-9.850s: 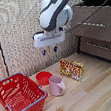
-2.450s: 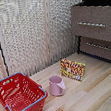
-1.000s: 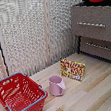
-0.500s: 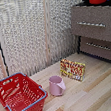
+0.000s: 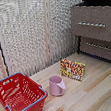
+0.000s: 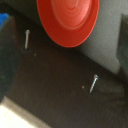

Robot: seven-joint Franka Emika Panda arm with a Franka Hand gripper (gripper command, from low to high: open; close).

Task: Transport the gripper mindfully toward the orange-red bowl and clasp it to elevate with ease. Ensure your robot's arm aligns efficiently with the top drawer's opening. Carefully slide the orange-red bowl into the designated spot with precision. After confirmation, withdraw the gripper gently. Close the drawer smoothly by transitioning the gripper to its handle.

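Bowl: orange-red bowl (image 6: 67,20) fills my wrist cam, lying on a dark surface w/ 2 screws (image 6: 93,83) nearby; looks like the top of the drawer unit, can't confirm.
Gripper: blue fingertip (image 6: 4,20) at 1 edge, dark blur opposite; jaws not gripping bowl, width I can't tell.
Drawer: top drawer (image 5: 90,24) upper right in ext view, silver handle (image 5: 91,24) across front.
Table: pink cup (image 5: 56,85), red basket (image 5: 19,97), snack box (image 5: 73,69) on wood.
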